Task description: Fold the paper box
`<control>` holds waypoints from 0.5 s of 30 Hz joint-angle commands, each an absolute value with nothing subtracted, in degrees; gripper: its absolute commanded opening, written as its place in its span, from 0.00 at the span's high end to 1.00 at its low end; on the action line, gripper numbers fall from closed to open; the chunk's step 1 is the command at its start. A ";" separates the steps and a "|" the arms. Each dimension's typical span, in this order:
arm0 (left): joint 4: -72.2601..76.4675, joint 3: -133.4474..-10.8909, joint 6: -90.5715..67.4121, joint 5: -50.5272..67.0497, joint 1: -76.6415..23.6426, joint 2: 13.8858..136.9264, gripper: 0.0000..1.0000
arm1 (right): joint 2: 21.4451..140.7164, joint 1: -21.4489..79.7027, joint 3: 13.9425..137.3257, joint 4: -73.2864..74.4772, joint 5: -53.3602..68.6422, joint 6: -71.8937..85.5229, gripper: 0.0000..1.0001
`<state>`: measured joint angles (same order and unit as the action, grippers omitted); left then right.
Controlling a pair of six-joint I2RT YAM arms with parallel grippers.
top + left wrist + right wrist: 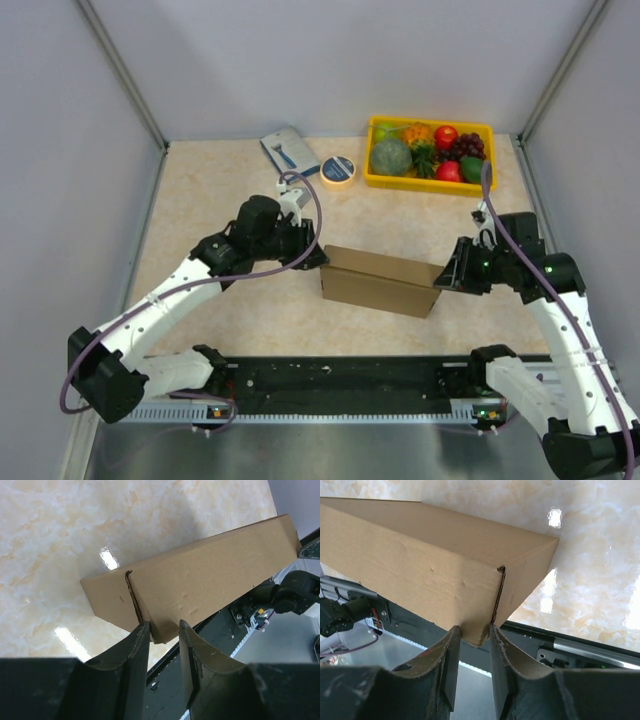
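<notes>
The paper box point(380, 280) is a closed, long, plain brown carton, lying across the middle of the table between the two arms. My left gripper point(318, 258) is at its left end. In the left wrist view the jaws point(164, 625) straddle the lower corner of the carton point(210, 575) and press on it. My right gripper point(447, 278) is at the right end. In the right wrist view its jaws point(474, 629) pinch the bottom corner of the carton point(420, 565), and the cardboard is dented there.
A yellow tray point(420, 185) of plastic fruit stands at the back right. A blue-grey packet point(289, 150) and a round tape roll point(339, 169) lie at the back centre. A black rail point(340, 375) runs along the near edge. Grey walls enclose the table.
</notes>
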<state>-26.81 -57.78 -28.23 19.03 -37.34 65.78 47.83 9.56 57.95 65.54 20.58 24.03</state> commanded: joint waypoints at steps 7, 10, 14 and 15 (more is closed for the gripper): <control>-19.78 -52.22 -30.41 20.83 -38.32 67.15 0.87 | 46.58 9.05 54.50 62.40 17.33 23.30 0.80; -18.20 -50.72 -30.41 20.13 -38.32 67.41 0.93 | 45.71 9.05 52.66 61.35 15.21 21.89 0.82; -19.68 -50.97 -29.36 19.51 -38.32 68.20 0.90 | 45.70 9.05 52.20 60.47 16.52 20.92 0.76; -20.12 -51.32 -29.27 19.34 -38.41 68.03 0.87 | 45.44 9.05 52.90 60.47 17.13 21.27 0.74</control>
